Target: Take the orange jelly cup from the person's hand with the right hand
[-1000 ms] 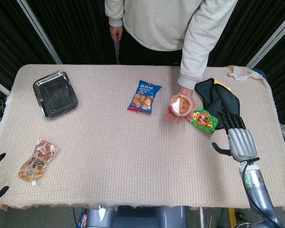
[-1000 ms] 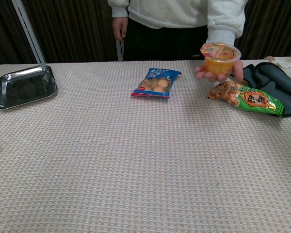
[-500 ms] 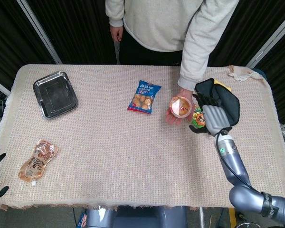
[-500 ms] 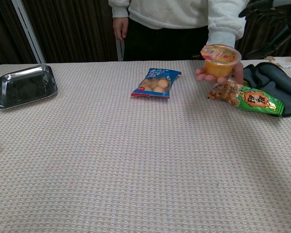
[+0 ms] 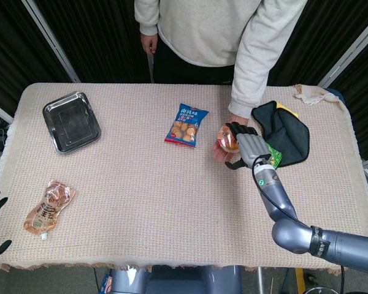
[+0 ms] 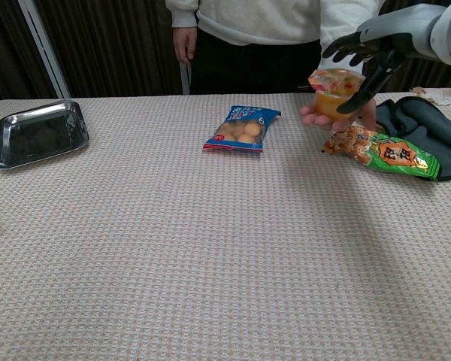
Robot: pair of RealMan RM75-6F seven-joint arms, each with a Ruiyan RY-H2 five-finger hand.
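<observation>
Grasp step: right robot hand (image 6: 361, 56), fingers spread and not yet closed, over the orange jelly cup (image 6: 333, 89) on the person's hand (image 6: 338, 116); next, close and lift.

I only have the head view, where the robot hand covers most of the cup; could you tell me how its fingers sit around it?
Observer: In the chest view the right robot hand arches over the orange jelly cup, fingers above the lid and the thumb slanting down the cup's right side. I cannot tell whether they touch it.
Operator: Thank you. Is the cup resting on the table?
Observer: No. It sits on the person's hand, which holds it clear above the cloth.
Operator: Is anything underneath in the way?
Observer: The green snack bag lies flat on the table, lower than the cup and to its right, apart from it.
</observation>
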